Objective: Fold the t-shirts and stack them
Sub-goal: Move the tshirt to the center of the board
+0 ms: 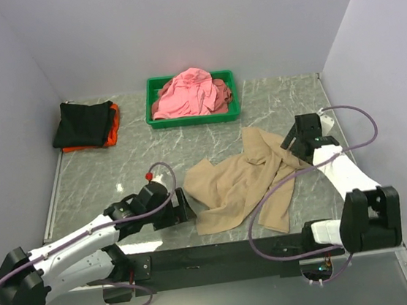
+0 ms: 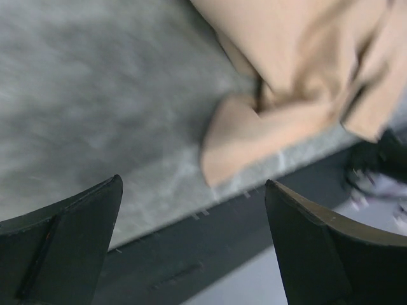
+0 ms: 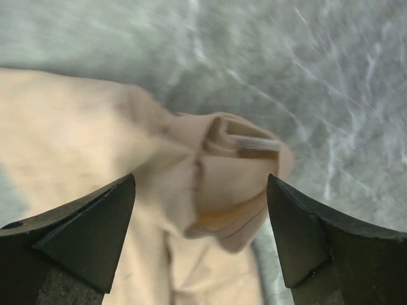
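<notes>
A tan t-shirt (image 1: 240, 185) lies crumpled on the marble table, between the two arms. My left gripper (image 1: 186, 207) sits low at the shirt's left edge, open. In the left wrist view the left gripper (image 2: 192, 181) has nothing between its fingers, and a corner of the tan t-shirt (image 2: 254, 136) lies just beyond them. My right gripper (image 1: 292, 144) hangs over the shirt's right upper part. In the right wrist view the right gripper (image 3: 201, 178) is open, above a bunched fold of the tan t-shirt (image 3: 235, 171). Pink t-shirts (image 1: 191, 93) are heaped in the tray. A black t-shirt (image 1: 82, 122) lies folded on an orange one (image 1: 115, 129) at the back left.
A green plastic tray (image 1: 154, 120) stands at the back centre against the wall. White walls close in the table on three sides. A dark strip (image 1: 200, 256) runs along the near edge between the arm bases. The right arm's purple cable (image 1: 266, 189) crosses the tan shirt.
</notes>
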`<act>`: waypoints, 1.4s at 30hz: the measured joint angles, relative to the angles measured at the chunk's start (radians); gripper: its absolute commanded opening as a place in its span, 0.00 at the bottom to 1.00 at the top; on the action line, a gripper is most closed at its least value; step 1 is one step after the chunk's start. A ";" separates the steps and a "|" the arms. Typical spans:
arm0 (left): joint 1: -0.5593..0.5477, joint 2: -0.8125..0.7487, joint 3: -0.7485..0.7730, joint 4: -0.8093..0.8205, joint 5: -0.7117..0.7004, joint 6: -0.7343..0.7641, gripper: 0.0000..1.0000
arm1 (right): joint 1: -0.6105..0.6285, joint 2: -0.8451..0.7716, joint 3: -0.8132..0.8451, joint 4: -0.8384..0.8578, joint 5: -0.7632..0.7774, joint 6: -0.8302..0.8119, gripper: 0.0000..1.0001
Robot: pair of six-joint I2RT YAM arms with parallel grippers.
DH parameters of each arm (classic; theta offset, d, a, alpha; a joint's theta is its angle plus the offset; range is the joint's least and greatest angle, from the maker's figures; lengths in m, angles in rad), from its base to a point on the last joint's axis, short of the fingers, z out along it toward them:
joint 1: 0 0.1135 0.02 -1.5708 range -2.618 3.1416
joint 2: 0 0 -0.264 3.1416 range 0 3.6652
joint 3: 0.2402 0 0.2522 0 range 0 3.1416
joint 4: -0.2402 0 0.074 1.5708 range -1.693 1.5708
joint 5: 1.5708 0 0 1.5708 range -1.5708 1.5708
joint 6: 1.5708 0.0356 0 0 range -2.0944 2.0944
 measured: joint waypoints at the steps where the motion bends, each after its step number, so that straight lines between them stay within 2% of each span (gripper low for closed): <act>1: -0.014 -0.012 -0.010 0.013 0.019 -0.008 0.99 | 0.003 -0.023 0.002 0.003 -0.011 0.000 0.91; 6: -0.090 -0.015 -0.047 0.080 0.085 -0.045 0.99 | 0.071 -0.163 0.003 0.040 -0.071 -0.034 0.92; 9: -0.118 0.040 -0.048 0.111 0.098 -0.054 0.93 | 0.156 -0.171 0.032 0.047 -0.070 -0.068 0.92; 16: -0.156 0.215 0.019 0.124 0.047 -0.059 0.78 | 0.327 0.090 0.270 0.059 -0.070 -0.140 0.92; 20: -0.201 0.295 0.056 0.137 0.025 -0.061 0.66 | 0.338 0.270 0.403 0.045 -0.060 -0.152 0.91; 25: -0.301 0.410 0.162 0.069 -0.021 -0.082 0.60 | 0.340 0.452 0.530 0.013 -0.045 -0.163 0.87; 29: -0.380 0.494 0.244 -0.003 -0.056 -0.111 0.52 | 0.348 0.552 0.623 -0.007 -0.043 -0.169 0.86; 33: -0.391 0.548 0.297 -0.054 -0.071 -0.142 0.46 | 0.359 0.624 0.679 -0.015 -0.029 -0.172 0.84; 36: -0.391 0.584 0.333 -0.087 -0.082 -0.154 0.30 | 0.362 0.673 0.706 -0.018 -0.015 -0.177 0.82; 37: -0.391 0.594 0.341 -0.091 -0.085 -0.154 0.16 | 0.362 0.688 0.711 -0.019 -0.011 -0.178 0.80; 39: -0.392 0.613 0.354 -0.099 -0.093 -0.164 0.01 | 0.362 0.716 0.715 -0.022 -0.005 -0.183 0.78; 42: -0.393 0.627 0.374 -0.120 -0.101 -0.179 0.00 | 0.363 0.753 0.723 -0.034 0.004 -0.185 0.76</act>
